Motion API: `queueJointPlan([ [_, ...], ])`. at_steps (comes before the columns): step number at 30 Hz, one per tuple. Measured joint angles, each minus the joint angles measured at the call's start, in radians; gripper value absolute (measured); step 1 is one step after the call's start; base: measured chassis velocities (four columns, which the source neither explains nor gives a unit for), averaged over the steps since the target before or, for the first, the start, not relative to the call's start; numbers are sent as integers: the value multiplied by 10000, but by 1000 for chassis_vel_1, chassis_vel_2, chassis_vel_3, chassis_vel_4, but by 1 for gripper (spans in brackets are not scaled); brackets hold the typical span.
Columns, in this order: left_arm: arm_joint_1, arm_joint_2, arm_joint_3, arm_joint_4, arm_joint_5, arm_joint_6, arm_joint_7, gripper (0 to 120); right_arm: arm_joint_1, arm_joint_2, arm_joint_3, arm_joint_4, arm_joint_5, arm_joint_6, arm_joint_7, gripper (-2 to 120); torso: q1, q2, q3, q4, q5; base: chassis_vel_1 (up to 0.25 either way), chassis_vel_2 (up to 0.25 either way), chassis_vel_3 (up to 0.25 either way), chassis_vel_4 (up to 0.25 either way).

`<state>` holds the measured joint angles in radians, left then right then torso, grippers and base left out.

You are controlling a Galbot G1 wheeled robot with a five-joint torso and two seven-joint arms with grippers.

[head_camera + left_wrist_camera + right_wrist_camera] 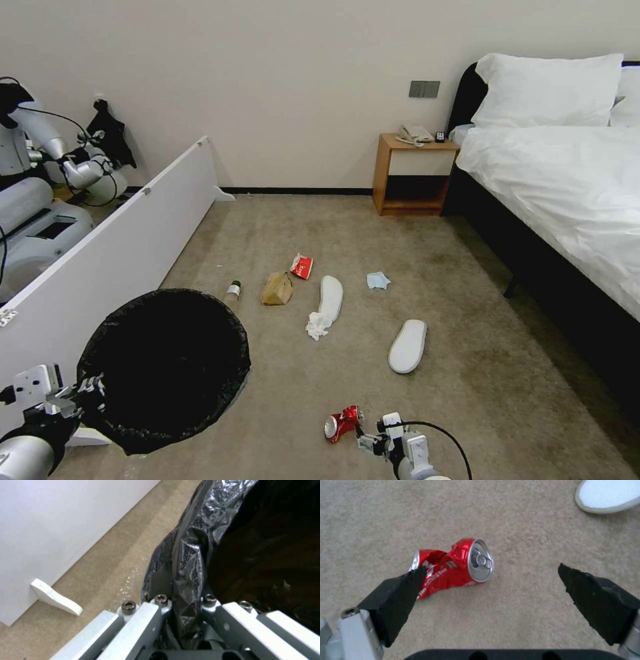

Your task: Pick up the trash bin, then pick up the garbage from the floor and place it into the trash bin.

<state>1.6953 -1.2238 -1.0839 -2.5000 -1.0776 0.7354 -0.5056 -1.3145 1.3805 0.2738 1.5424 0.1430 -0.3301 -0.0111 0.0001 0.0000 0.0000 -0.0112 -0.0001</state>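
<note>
Currently, the left gripper is clamped on the bag-lined rim of the trash bin, holding the bin at the near left of the scene, beside the white partition board. In the left wrist view the fingers pinch the crinkly black bag between them.

The right gripper sits low over the carpet at near centre, jaws spread wide and holding nothing. The crushed red can lies on the carpet just beyond its pads, closer to one pad than the other.

Farther off lie the remaining items: a near slipper right of centre, a far slipper with a white tissue at its near end, a pale-blue mask, a brown paper bag, a red snack packet and a small bottle.
</note>
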Motion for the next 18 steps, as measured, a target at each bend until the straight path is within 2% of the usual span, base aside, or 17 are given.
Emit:
queueJointPlan([
  [18,13,34,-84,0,-30,0,-1,3,723,307,24,-862,-154,94,-42,100,0,0,-1,-1,0,0,0,0,0],
])
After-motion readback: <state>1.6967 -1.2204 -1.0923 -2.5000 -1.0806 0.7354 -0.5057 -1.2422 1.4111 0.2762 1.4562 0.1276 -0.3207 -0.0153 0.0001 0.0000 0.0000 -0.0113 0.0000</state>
